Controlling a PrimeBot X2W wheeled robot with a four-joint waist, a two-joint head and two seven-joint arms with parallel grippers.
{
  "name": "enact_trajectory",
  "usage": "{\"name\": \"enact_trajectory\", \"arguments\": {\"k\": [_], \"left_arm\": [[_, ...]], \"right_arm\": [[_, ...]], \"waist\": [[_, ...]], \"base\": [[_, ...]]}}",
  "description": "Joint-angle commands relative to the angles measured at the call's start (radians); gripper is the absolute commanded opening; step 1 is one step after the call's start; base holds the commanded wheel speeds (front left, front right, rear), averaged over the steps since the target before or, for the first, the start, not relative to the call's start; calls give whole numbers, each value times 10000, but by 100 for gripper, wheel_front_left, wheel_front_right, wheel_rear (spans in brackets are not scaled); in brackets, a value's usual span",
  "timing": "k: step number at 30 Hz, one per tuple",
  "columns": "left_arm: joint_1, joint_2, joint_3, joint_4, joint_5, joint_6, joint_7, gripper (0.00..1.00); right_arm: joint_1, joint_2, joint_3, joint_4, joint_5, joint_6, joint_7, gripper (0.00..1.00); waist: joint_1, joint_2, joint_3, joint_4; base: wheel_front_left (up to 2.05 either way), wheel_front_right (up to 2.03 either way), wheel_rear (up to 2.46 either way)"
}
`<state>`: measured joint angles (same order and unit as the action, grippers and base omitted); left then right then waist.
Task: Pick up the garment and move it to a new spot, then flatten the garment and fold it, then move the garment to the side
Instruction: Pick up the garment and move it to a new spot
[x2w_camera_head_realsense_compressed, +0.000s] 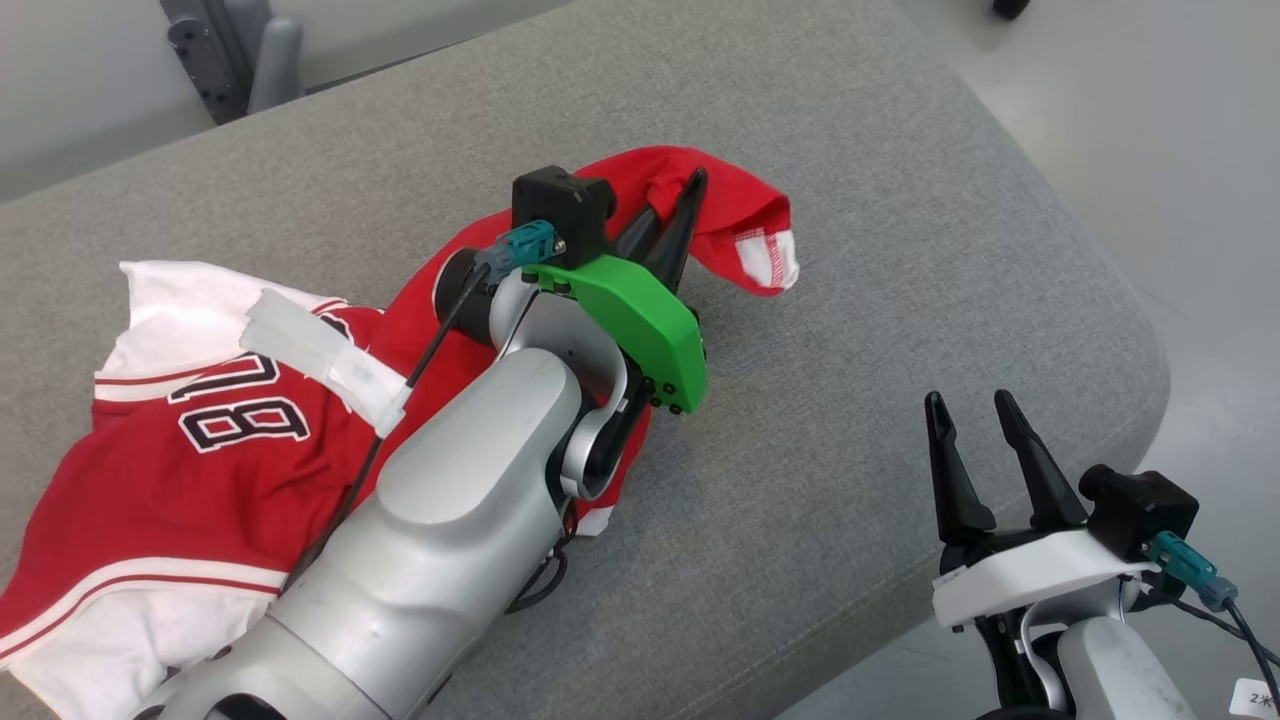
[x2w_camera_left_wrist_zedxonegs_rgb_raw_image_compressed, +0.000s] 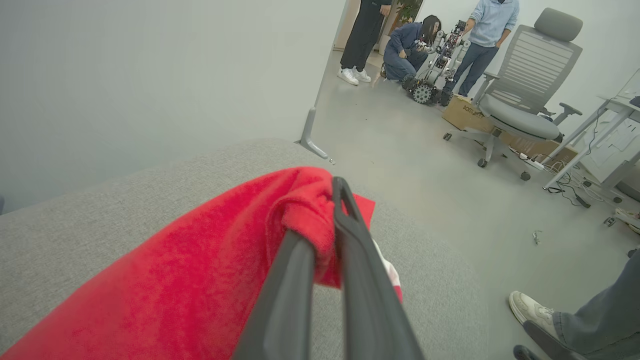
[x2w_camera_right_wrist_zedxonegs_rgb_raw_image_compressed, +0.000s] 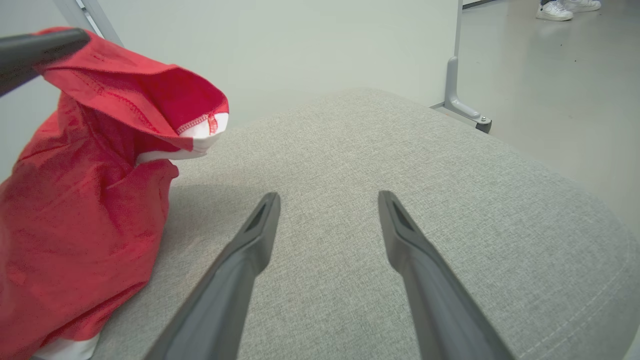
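The garment (x2w_camera_head_realsense_compressed: 200, 450) is a red and white jersey with dark numbers, lying crumpled on the left of the grey cushion (x2w_camera_head_realsense_compressed: 800, 150). My left gripper (x2w_camera_head_realsense_compressed: 680, 200) is shut on a red fold of the garment (x2w_camera_left_wrist_zedxonegs_rgb_raw_image_compressed: 300, 210) and holds it raised above the cushion, a white-trimmed sleeve hanging off to the right. In the right wrist view the lifted garment (x2w_camera_right_wrist_zedxonegs_rgb_raw_image_compressed: 75, 200) hangs at the left. My right gripper (x2w_camera_head_realsense_compressed: 968, 402) stands open over bare cushion near the front right edge, and between its fingers (x2w_camera_right_wrist_zedxonegs_rgb_raw_image_compressed: 260, 225) there is nothing.
The cushion's rounded right edge (x2w_camera_head_realsense_compressed: 1150, 350) drops to a pale floor. An office chair (x2w_camera_left_wrist_zedxonegs_rgb_raw_image_compressed: 520, 100), a cardboard box (x2w_camera_left_wrist_zedxonegs_rgb_raw_image_compressed: 465, 112), several people beside another robot (x2w_camera_left_wrist_zedxonegs_rgb_raw_image_compressed: 430, 75) and a shoe (x2w_camera_left_wrist_zedxonegs_rgb_raw_image_compressed: 532, 307) stand on the floor beyond. A metal stand (x2w_camera_right_wrist_zedxonegs_rgb_raw_image_compressed: 457, 95) rises behind the cushion.
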<state>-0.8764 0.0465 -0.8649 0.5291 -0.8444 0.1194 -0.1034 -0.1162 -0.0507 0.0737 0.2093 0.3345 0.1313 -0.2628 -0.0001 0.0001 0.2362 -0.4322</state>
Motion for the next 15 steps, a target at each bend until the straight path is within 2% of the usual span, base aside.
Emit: {"name": "enact_trajectory", "arguments": {"k": [1, 6, 7, 8, 9, 10, 15], "left_arm": [[-106, 77, -189, 305, -176, -3, -130, 0], [59, 60, -804, 1175, -764, -247, -428, 0], [91, 60, -957, 1269, -861, -302, -419, 6], [127, 55, -1137, 1340, -1021, -349, -314, 32], [176, 60, -1346, 1371, -1202, -419, -147, 73], [210, 58, -1531, 1385, -1386, -442, 35, 100], [269, 49, -2173, 900, -1988, -378, 223, 100]], "right_arm": [[-172, 1, 12, -12, 53, -10, -33, 100], [-166, -6, -73, 18, -182, -12, -33, 100], [-162, -3, -80, 32, -232, -10, -33, 100], [-157, -2, -79, 47, -289, -10, -33, 100], [-155, -5, -83, 53, -336, -10, -31, 100], [-162, -6, -77, 59, -391, -10, -33, 100], [-43, -9, -87, 73, -617, -10, -33, 100]], "waist": [[1, -1, 448, -405], [1, -1, 328, -100], [1, -1, 280, -15], [1, -1, 224, 74], [1, -1, 162, 163], [1, -1, 97, 247], [1, -1, -351, 695]], "base": [[0, 0, 0], [0, 0, 0], [0, 0, 0], [0, 0, 0], [0, 0, 0], [0, 0, 0], [0, 0, 0]]}}
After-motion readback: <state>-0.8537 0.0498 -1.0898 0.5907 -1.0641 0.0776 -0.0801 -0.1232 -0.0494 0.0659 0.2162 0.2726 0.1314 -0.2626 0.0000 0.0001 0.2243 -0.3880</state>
